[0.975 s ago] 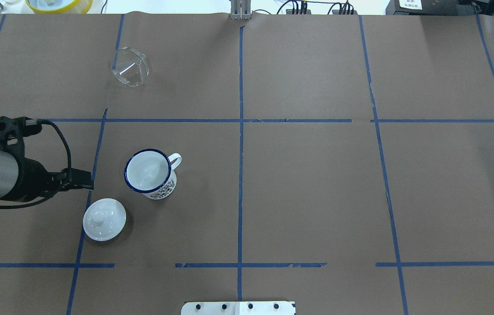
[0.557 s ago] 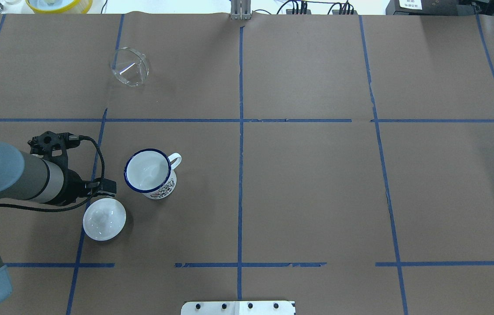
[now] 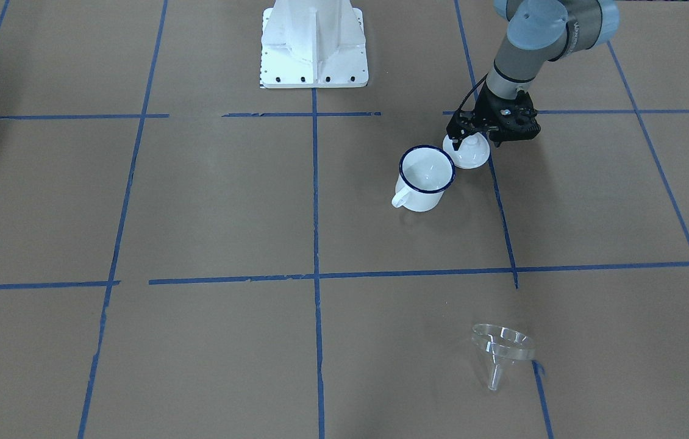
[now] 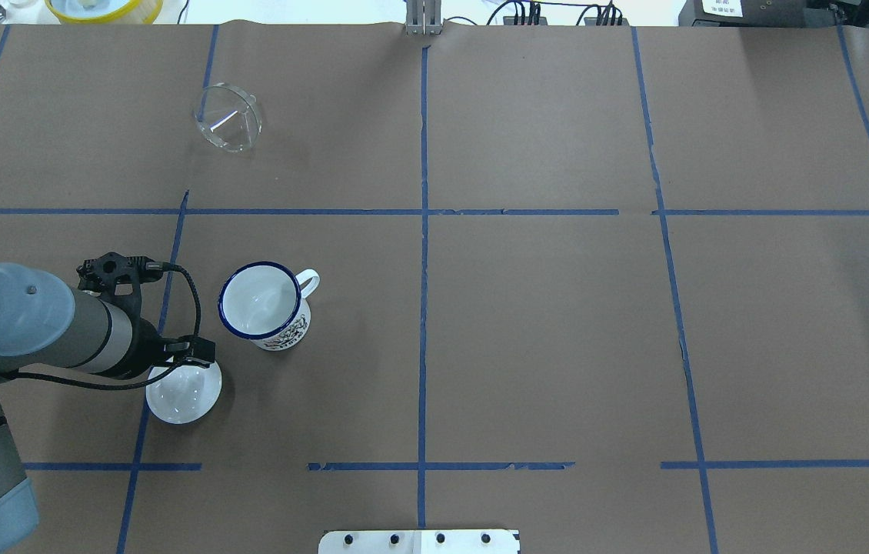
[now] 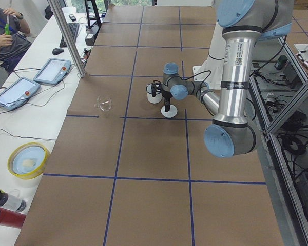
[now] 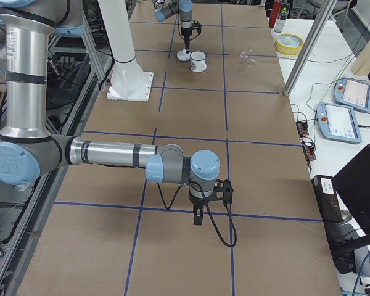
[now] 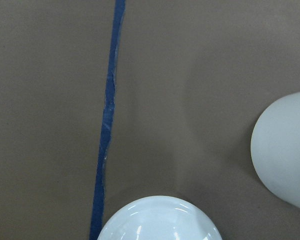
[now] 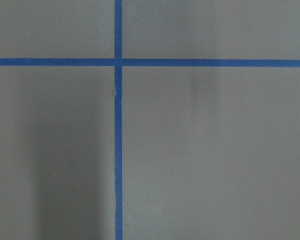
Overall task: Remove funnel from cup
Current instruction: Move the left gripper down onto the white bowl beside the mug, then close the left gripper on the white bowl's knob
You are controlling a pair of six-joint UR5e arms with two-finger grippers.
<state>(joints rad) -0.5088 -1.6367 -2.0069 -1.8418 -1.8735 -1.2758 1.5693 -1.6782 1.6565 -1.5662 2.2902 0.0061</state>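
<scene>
The clear plastic funnel (image 4: 228, 117) lies on its side on the brown table, far from the cup, near the table's far edge on my left; it also shows in the front view (image 3: 500, 349). The white enamel cup (image 4: 261, 302) with a dark blue rim stands upright and empty, as the front view (image 3: 424, 177) also shows. My left gripper (image 3: 470, 138) points down just above a round white lid beside the cup, holds nothing, and looks open. My right gripper (image 6: 198, 219) hangs over bare table far from all of this; I cannot tell whether it is open or shut.
The round white lid with a knob (image 4: 187, 398) sits next to the cup on the near-left side, right under my left gripper. A yellow bowl (image 4: 104, 8) sits past the far edge. The robot's white base (image 3: 314, 42) is at the near edge.
My left arm has swung in from the left edge and come down over the white lid. The funnel, cup and lid have not moved.
</scene>
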